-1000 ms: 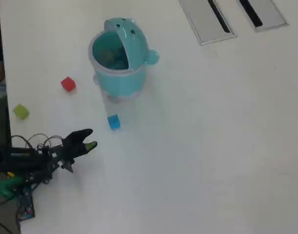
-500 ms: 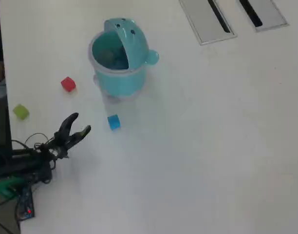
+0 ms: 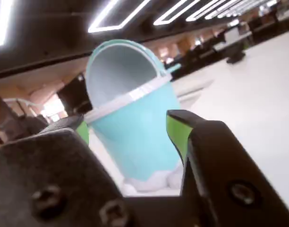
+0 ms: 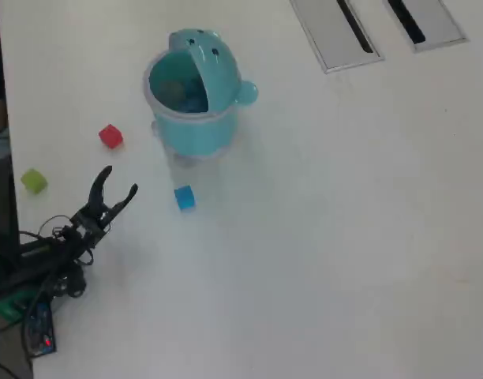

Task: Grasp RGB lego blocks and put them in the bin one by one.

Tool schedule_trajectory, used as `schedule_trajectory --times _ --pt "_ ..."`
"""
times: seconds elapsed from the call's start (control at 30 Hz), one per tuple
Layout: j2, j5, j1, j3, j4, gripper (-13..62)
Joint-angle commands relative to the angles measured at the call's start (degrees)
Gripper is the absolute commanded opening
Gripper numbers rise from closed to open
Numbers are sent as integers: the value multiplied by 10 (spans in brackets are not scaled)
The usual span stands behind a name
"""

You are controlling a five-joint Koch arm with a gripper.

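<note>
In the overhead view the light-teal bin (image 4: 192, 91) stands upright near the top left, its dotted lid tipped back. A red block (image 4: 110, 136) lies to its left, a yellow-green block (image 4: 34, 181) sits near the table's left edge, and a blue block (image 4: 184, 197) rests just below the bin. My gripper (image 4: 118, 181) is open with nothing between its fingers, between the red and blue blocks and touching neither. In the wrist view the bin (image 3: 135, 123) fills the gap between my spread green-padded fingers (image 3: 176, 132); no block shows there.
Two grey recessed panels (image 4: 336, 31) with dark slots lie at the top right of the overhead view. The table's left edge (image 4: 6, 158) runs close beside the yellow-green block. My arm's base and cables (image 4: 36, 268) occupy the lower left corner.
My gripper has closed slightly and swung up and to the left in the overhead view, from below the blue block's level to the space between the red and blue blocks. The blocks and bin have not moved.
</note>
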Motion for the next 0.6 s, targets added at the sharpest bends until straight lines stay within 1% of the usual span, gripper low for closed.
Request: schedule_trajectory --times 0.0,0.17,0.3,0.33,0.37,0.47,0.57 --pt "43 -23 -8 -65 23 300" --pt "43 -24 -50 -191 195 299" --pt "44 -25 -89 -303 391 299" --pt "44 -33 -94 -323 425 299" --pt "43 -74 -105 -342 462 299" --pt "43 -140 -132 -357 522 299" --pt "42 -178 -147 -352 526 299"
